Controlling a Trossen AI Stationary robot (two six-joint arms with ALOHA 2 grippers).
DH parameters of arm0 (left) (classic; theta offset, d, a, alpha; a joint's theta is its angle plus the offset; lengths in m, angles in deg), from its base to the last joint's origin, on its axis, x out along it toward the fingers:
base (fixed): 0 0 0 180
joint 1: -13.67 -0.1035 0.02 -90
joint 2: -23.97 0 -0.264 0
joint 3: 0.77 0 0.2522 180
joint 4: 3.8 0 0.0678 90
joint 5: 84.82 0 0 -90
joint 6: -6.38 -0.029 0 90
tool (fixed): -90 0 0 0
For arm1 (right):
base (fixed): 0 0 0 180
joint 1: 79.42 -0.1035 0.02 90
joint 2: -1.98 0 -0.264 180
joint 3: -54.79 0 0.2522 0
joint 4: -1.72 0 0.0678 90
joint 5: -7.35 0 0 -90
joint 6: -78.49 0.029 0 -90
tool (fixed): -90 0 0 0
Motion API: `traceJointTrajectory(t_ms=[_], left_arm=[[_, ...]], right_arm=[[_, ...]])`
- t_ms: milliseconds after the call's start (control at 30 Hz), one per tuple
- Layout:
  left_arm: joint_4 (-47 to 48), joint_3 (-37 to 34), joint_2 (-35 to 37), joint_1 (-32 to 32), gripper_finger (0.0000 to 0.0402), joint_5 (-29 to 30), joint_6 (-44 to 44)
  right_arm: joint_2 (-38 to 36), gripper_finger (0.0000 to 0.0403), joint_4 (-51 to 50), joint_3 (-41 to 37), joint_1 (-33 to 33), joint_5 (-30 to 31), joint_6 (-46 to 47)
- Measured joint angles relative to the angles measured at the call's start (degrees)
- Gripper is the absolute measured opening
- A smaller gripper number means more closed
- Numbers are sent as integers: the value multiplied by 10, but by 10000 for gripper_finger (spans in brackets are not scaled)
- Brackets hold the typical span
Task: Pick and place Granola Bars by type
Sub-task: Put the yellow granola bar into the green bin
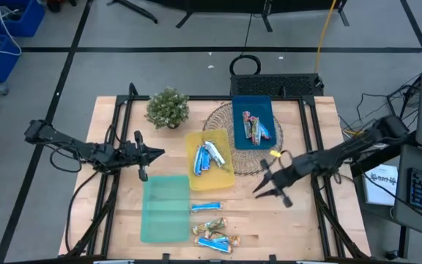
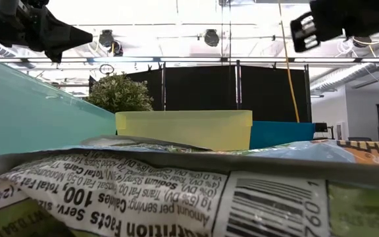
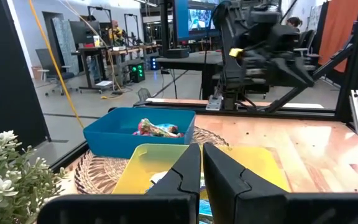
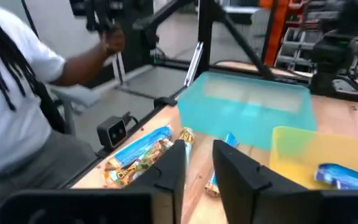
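Sorting's partly done. Blue tray (image 1: pixel 253 121), far middle on the woven mat (image 1: pixel 222 147), has a few blue-and-red bars (image 1: pixel 255 127). Yellow tray (image 1: pixel 209 160) next to it has the blue-and-white bars (image 1: pixel 207 156). Green tray (image 1: pixel 165 208), near left, looks empty.

Still loose on the table (image 1: pixel 299 220), just right of the green tray: one blue-and-white bar (image 1: pixel 205 207), then a near-edge cluster (image 1: pixel 215 235) of gold-brown plus a couple of blue ones.

My left gripper (image 1: pixel 154 153) is closed, holding nothing, hovering left of the yellow tray by the plant (image 1: pixel 168 108). My right gripper (image 1: pixel 258 189) is in the air right of the yellow tray, fingers with a gap, nothing between them.

Left to do, I'd say: the loose blue-and-white into yellow, the gold-brown into green, the rest by type.
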Motion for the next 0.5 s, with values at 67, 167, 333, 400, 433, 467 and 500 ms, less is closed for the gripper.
traceJointTrajectory(t_ms=[67, 167, 333, 400, 433, 467, 500], left_arm=[[0, 0, 0, 0, 26, 0, 0], [0, 0, 0, 0, 26, 0, 0], [0, 0, -1, 0, 26, 0, 0], [0, 0, -1, 0, 26, 0, 1], [0, 0, -1, 0, 26, 0, 1], [0, 0, -1, 0, 26, 0, 1], [0, 0, -1, 0, 26, 0, 1]], right_arm=[[57, 56, -7, 39, -20, 20, -10], [123, 40, -41, 94, -41, 22, -17], [209, 12, -87, 175, -58, 22, -12], [237, 3, -95, 199, -58, 22, -8], [250, 2, -104, 211, -58, 21, -5], [262, 2, -112, 223, -58, 21, -3], [274, 4, -119, 233, -58, 21, -2]])
